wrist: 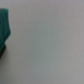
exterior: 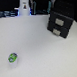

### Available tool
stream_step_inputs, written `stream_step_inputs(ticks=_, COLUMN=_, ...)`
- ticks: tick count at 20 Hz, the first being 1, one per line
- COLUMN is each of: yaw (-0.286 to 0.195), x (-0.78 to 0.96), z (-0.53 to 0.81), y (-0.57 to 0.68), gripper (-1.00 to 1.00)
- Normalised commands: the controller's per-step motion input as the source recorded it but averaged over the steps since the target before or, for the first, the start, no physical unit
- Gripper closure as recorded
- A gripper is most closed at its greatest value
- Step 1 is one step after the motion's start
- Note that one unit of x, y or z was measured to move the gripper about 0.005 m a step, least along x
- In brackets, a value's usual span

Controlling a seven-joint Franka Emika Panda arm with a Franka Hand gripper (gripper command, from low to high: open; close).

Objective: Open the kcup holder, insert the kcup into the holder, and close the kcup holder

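Note:
The kcup holder, a black boxy unit with two pale front recesses, stands on the white table at the exterior view's upper right, its drawer shut. The kcup, a small pod with a bright green top, sits alone on the table at the exterior view's lower left, far from the holder. My white arm stands at the back of the table, away from both. The picture is blurred, but the fingers can be made out at the exterior view's top centre. The wrist view shows pale table surface and a teal finger at the left edge.
Dark clutter lines the back edge at the exterior view's left. A teal shape shows at the edge of the wrist view. The white table stretches between pod and holder.

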Motion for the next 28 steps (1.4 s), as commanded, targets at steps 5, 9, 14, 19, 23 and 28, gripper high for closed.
stream_step_inputs(ticks=5, yaw=-0.155, x=-0.19, z=0.13, y=0.48, gripper=-1.00)
stream_step_inputs(ticks=9, yaw=-0.220, x=-0.28, z=0.02, y=0.53, gripper=-1.00)
stream_step_inputs(ticks=14, yaw=-0.223, x=-0.30, z=0.00, y=0.57, gripper=-1.00)
stream_step_inputs(ticks=19, yaw=-0.214, x=-0.32, z=-0.09, y=0.54, gripper=-1.00)
stream_step_inputs(ticks=23, yaw=-0.187, x=-0.34, z=-0.11, y=0.61, gripper=-1.00)
stream_step_inputs(ticks=28, yaw=-0.166, x=-0.34, z=-0.13, y=0.69, gripper=-1.00)
